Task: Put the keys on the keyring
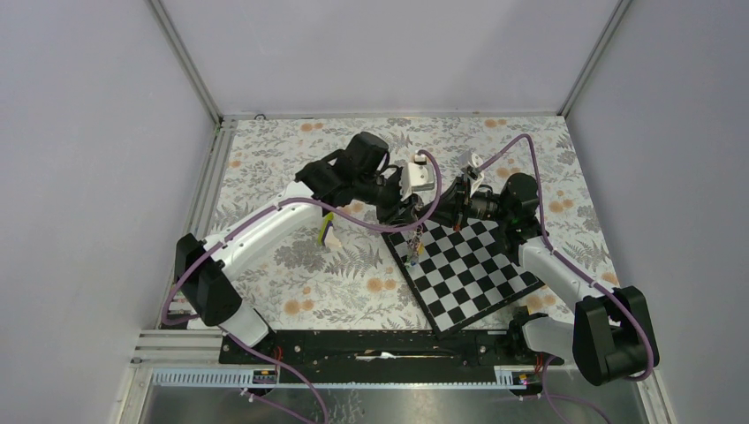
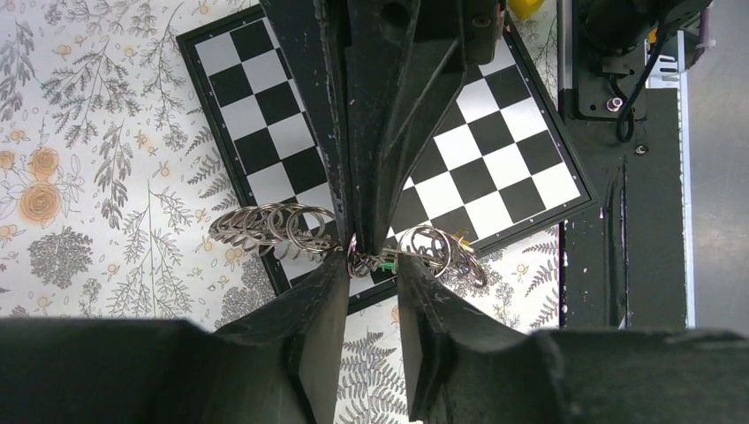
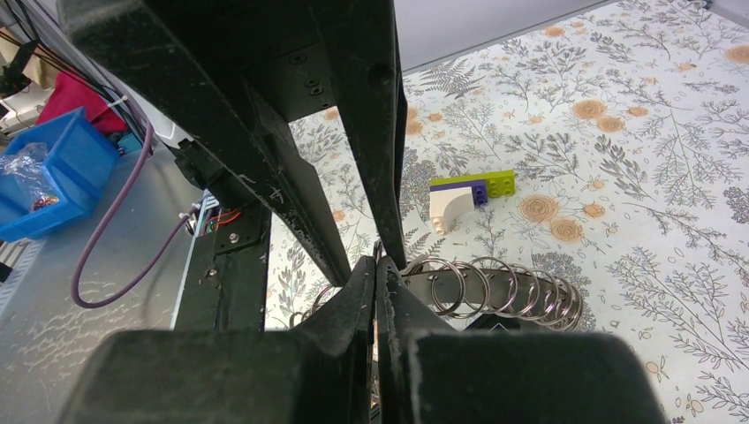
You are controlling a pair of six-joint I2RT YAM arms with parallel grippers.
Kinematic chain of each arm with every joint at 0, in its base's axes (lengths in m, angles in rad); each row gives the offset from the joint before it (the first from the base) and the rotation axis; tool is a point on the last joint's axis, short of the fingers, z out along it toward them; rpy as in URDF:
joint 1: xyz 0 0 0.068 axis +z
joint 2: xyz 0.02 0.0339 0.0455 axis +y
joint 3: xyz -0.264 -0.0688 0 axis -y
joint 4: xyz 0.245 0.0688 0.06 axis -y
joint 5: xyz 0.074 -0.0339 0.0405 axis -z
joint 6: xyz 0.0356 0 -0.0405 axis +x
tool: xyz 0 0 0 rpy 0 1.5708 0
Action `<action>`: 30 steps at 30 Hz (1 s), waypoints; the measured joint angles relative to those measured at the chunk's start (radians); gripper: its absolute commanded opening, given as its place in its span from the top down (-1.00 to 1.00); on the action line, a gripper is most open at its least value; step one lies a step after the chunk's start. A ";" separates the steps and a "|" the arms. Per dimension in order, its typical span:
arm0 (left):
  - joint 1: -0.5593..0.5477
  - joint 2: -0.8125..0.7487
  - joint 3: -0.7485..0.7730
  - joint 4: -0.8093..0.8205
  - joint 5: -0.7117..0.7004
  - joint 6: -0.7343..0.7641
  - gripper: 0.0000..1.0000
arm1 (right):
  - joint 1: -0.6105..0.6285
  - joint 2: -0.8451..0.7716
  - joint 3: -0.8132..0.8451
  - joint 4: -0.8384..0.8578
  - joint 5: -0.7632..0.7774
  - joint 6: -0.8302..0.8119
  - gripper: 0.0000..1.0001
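Note:
The keyring (image 2: 269,228) is a grey metal coil of loops, held in the air over the far left corner of the chessboard (image 1: 468,274). It spreads to both sides of the fingers and also shows in the right wrist view (image 3: 495,287). My left gripper (image 2: 371,263) has its jaws a finger's width apart, with a bunch of loops and a green key head (image 2: 386,261) spanning the gap. My right gripper (image 3: 375,265) is shut on a thin loop of the keyring, between the left fingers (image 3: 300,212). Small coloured keys (image 1: 412,253) hang below both grippers (image 1: 419,215).
A lime-and-white wedge (image 1: 327,231) lies on the floral cloth left of the board; it also shows in the right wrist view (image 3: 468,190). A yellow block (image 2: 525,7) sits by the board's near right corner. A black rail (image 1: 380,344) runs along the near edge, and a blue bin (image 3: 53,177) stands off the table.

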 measured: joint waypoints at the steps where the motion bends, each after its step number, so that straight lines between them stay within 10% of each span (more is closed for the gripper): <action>1: 0.001 0.000 0.002 0.002 0.002 -0.002 0.47 | 0.000 0.000 0.000 0.000 0.000 0.000 1.00; 9: 0.011 0.002 0.002 0.015 0.019 -0.012 1.00 | 0.000 -0.002 0.000 0.000 -0.001 -0.005 1.00; 13: 0.014 0.002 0.002 0.015 0.021 -0.013 1.00 | 0.000 -0.003 0.000 0.000 -0.007 -0.017 1.00; 23: -0.001 0.043 0.093 -0.140 -0.063 0.062 1.00 | -0.003 -0.045 0.018 -0.115 0.005 -0.134 0.23; 30: -0.043 0.072 0.140 -0.247 -0.153 0.079 1.00 | -0.002 -0.053 0.041 -0.197 0.005 -0.208 0.14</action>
